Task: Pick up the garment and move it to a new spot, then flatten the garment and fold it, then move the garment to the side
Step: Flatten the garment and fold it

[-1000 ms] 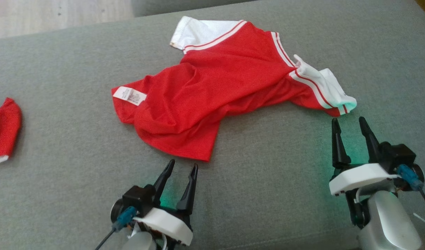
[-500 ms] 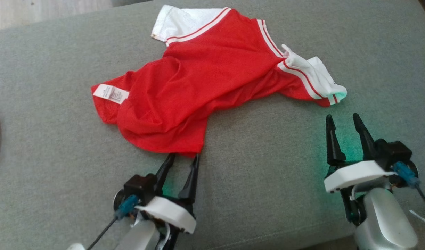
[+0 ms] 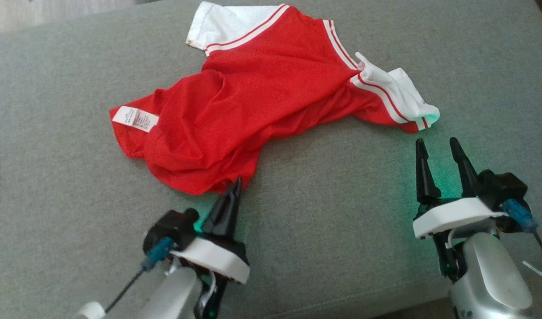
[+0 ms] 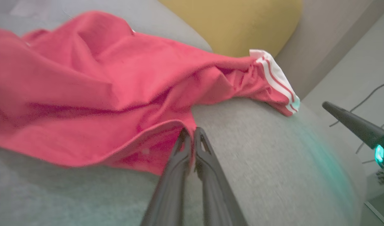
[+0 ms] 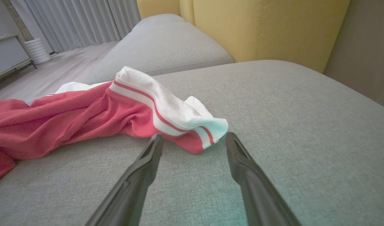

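Note:
The garment (image 3: 262, 102) is a red shirt with white, red-striped sleeves, lying crumpled on the grey sofa seat (image 3: 341, 212). My left gripper (image 3: 235, 184) is at its near hem corner, fingers pressed together with red cloth pinched between them; the left wrist view shows the tips (image 4: 190, 131) shut on the hem of the garment (image 4: 85, 84). My right gripper (image 3: 434, 144) stands open just short of the right sleeve. In the right wrist view its fingers (image 5: 193, 138) flank the striped sleeve cuff of the garment (image 5: 166, 110) without touching it.
A white label (image 3: 134, 118) lies on the garment's left corner. Yellow back cushions (image 5: 257, 28) stand behind the seat. Pale floor (image 3: 53, 9) shows beyond the seat's far edge. The right gripper's finger (image 4: 352, 125) shows in the left wrist view.
My left gripper has moved forward to the hem corner and shut on it. The right gripper stays open in place. The head camera has shifted, sliding the picture left and up.

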Motion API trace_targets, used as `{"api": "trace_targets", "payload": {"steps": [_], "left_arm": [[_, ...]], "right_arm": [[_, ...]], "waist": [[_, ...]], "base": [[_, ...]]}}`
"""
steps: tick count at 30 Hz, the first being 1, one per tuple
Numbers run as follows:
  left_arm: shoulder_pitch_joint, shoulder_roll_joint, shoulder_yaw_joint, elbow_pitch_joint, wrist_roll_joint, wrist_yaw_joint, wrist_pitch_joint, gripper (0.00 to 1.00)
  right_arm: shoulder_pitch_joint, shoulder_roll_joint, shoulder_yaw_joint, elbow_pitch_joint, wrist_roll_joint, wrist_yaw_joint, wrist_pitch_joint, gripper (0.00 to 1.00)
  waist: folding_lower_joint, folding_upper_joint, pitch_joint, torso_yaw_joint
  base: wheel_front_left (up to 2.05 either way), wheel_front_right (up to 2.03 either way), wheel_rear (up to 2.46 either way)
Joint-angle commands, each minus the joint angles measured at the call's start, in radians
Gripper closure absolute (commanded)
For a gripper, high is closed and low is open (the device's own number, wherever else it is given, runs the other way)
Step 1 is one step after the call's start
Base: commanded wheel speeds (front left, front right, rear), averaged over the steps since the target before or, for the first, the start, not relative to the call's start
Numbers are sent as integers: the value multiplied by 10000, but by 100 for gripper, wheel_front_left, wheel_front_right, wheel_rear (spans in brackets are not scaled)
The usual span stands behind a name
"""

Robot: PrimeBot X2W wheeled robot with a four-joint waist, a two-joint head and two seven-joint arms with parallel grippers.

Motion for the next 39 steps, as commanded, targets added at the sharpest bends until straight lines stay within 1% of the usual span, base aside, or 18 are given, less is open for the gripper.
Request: {"api": "trace_targets", "payload": {"steps": [1, 7, 8, 10, 12, 16, 21, 26, 31, 39], "left_arm": [[-277, 12, 533, -606, 254, -57, -51, 100], [157, 12, 1140, -2413, 984, -57, -51, 100], [157, 12, 1140, -2413, 984, -57, -51, 100], [380, 12, 1246, -2957, 1062, -57, -51, 100], [664, 12, 1473, -3389, 823, -57, -51, 100], [991, 12, 1611, -4043, 927, -57, -51, 100], [1387, 12, 1742, -4456, 1122, -57, -51, 100], [1933, 12, 2029, -4513, 1025, -57, -51, 100], [2095, 12, 2270, -4358, 1170, -57, -51, 100], [1207, 12, 2887, -2370, 1325, -57, -51, 100]], "right_arm": [[-196, -11, 213, -236, 99, -7, -108, 0], [52, -11, 37, -67, 229, -7, -109, 0], [52, -11, 37, -67, 229, -7, -109, 0], [190, -11, -44, 6, 272, -7, -109, 0], [332, -11, -104, 86, 326, -7, -109, 0], [564, -11, -116, 204, 433, -7, -109, 0], [738, -11, -79, 316, 575, -7, -109, 0], [988, -11, -66, 356, 628, -7, -109, 0], [1043, -11, -47, 299, 630, -7, -109, 0], [569, -11, 99, 127, 535, -7, -109, 0]], "waist": [[-2, 0, -102, 61], [-2, 0, -640, 544], [-2, 0, -640, 544], [-2, 0, -856, 797], [-2, 0, -1084, 1061], [-2, 0, -1536, 1491], [-2, 0, -2036, 1778], [-2, 0, -2362, 1889], [-2, 0, -2239, 1865], [-2, 0, -1199, 1289]], "base": [[0, 0, 0], [0, 0, 0], [0, 0, 0], [0, 0, 0], [0, 0, 0], [0, 0, 0], [0, 0, 0], [0, 0, 0], [0, 0, 0], [0, 0, 0]]}}
